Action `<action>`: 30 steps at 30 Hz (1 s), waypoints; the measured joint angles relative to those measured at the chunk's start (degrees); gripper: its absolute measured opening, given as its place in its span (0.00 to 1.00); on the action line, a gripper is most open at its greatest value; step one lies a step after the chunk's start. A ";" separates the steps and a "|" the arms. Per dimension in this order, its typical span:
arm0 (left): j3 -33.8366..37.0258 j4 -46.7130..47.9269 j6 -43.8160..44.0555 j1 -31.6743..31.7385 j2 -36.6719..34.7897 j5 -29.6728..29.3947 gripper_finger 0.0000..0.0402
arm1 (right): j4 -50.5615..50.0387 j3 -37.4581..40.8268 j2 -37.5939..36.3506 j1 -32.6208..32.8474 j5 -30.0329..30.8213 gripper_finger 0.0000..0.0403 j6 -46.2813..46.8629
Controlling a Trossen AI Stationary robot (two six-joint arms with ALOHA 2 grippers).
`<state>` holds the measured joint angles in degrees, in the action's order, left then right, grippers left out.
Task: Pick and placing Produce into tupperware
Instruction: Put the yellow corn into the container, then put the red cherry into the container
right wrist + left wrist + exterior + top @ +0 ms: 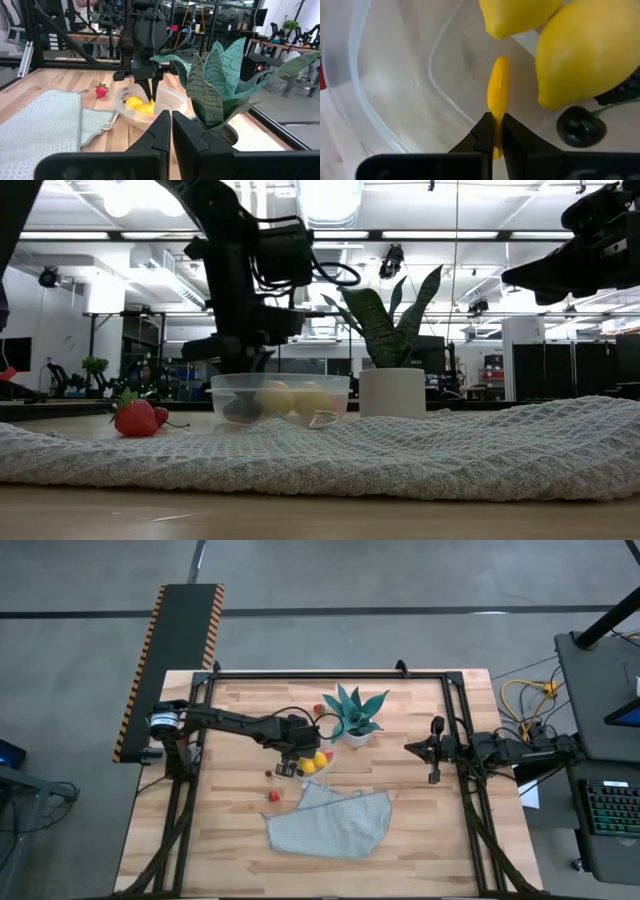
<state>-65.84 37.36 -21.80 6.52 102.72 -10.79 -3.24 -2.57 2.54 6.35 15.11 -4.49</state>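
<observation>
I see my left gripper (496,131) clamped on a thin yellow slice (498,97) inside the clear round tupperware (318,766), beside two lemons (580,55); the teal potted plant (355,715) crowds its far side. Right gripper (171,131) is closed, waiting.

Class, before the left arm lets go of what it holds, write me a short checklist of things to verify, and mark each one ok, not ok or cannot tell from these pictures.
1. Left gripper is over the clear container, not outside it: ok.
2. It grips a thin yellow piece between its fingers: ok.
3. Space under the piece is free; two lemons lie to one side: ok.
4. Container stands flat on the table, beside the grey cloth: ok.
5. All produce is in: not ok, a red strawberry is outside on the table.
6. Right gripper is parked away, near the potted plant: ok.
</observation>
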 joint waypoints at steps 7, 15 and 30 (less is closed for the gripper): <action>-0.02 0.06 0.33 -0.13 -0.66 0.00 0.01 | 0.02 0.00 0.16 0.00 -0.01 0.02 0.00; -0.04 0.07 0.39 -0.15 -0.66 0.00 0.11 | 0.02 0.00 0.18 0.00 -0.02 0.02 0.00; -0.09 4.36 1.03 -0.26 -6.02 -0.26 0.21 | 0.02 0.00 0.18 0.00 -0.02 0.02 0.85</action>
<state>-65.93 41.72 -20.77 6.26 96.70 -11.05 -3.22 -2.57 2.72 6.35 15.09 -3.64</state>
